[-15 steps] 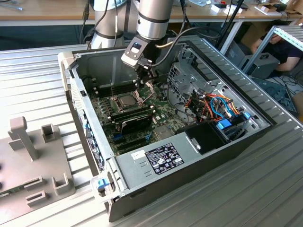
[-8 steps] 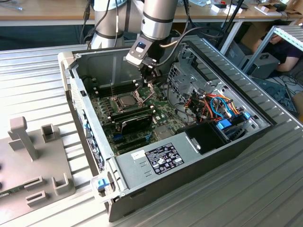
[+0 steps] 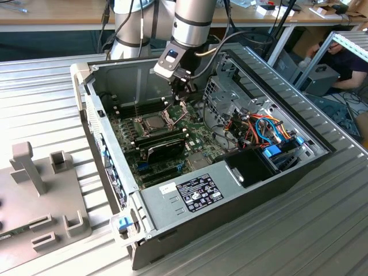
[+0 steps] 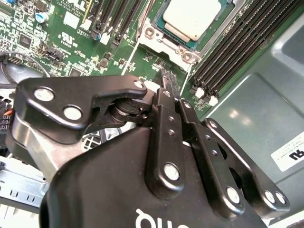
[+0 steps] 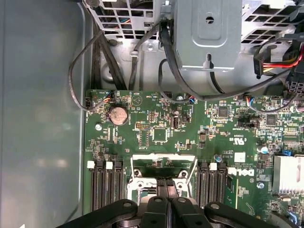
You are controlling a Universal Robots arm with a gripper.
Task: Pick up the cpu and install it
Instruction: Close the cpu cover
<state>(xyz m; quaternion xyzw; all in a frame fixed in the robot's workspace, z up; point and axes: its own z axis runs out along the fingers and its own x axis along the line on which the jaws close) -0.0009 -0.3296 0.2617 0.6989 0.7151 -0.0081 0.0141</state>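
Silver cpu (image 4: 190, 16) in socket (image 4: 156, 35), inside open computer case (image 3: 270, 192)

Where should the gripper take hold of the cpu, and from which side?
Probably by two opposite edges, from straight above: the cpu lies flat, thin and square, with a metal frame close around it.

Exterior view high, oblique onto case (image 3: 132, 86); both wrist views close over motherboard (image 4: 142, 57) (image 5: 209, 128).
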